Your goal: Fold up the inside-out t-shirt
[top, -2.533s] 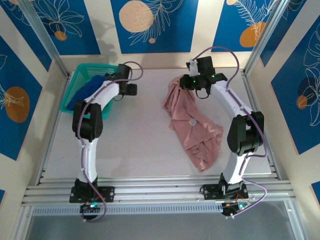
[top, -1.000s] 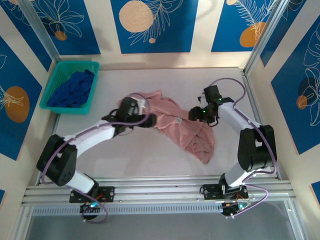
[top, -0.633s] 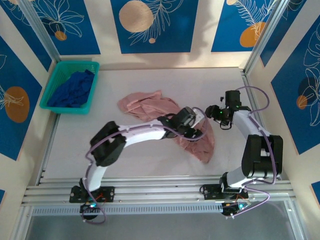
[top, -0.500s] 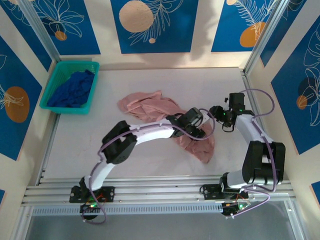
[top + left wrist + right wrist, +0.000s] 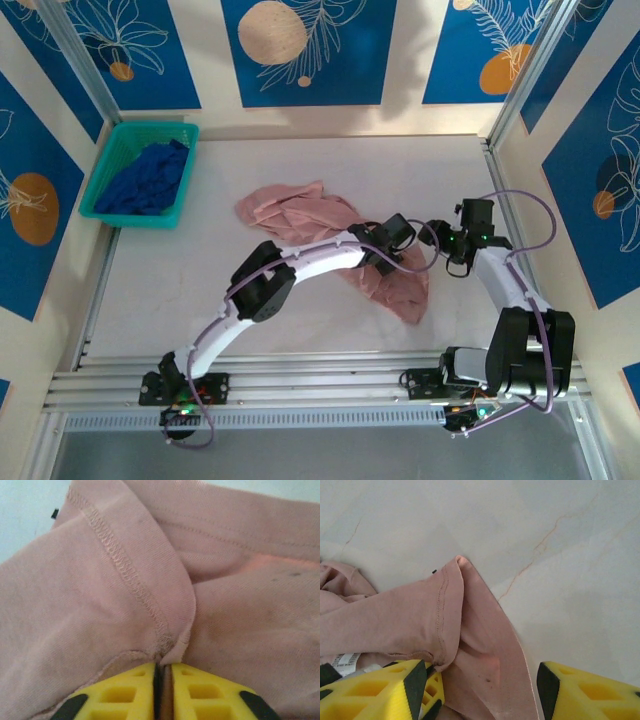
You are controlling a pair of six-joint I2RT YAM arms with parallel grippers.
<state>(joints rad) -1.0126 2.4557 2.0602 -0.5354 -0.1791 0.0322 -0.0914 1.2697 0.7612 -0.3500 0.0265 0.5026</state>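
Cloth is what both arms are after: the inside-out t-shirt [image 5: 290, 212] lies in a rumpled pink heap about the middle of the table [image 5: 150, 280]. One end trails toward the far left and the thicker bunch sags toward the near right, well apart from the teal basket [image 5: 128, 219] holding a dark blue garment [image 5: 145, 180] in the far-left corner. The left arm stretches right across the table, and its left gripper [image 5: 162, 672] has its yellow jaws pinched together on a small ridge of fabric just beside a stitched hem, so it is holding the shirt. From above, that grip [image 5: 388, 262] sits on the right-hand bunch. Close by, the right gripper [image 5: 480, 675] hangs low with its jaws standing wide, a folded edge of the shirt [image 5: 470, 625] running between them and bare table beyond; it grips nothing. I would say the job is at its opening step, taking hold of the heap so it can be spread flat, with no fold made yet. The next move seems to call for the right claw to close on that edge. Then both arms would lift and draw apart, gently, since the left pinch looks shallow and may slip.
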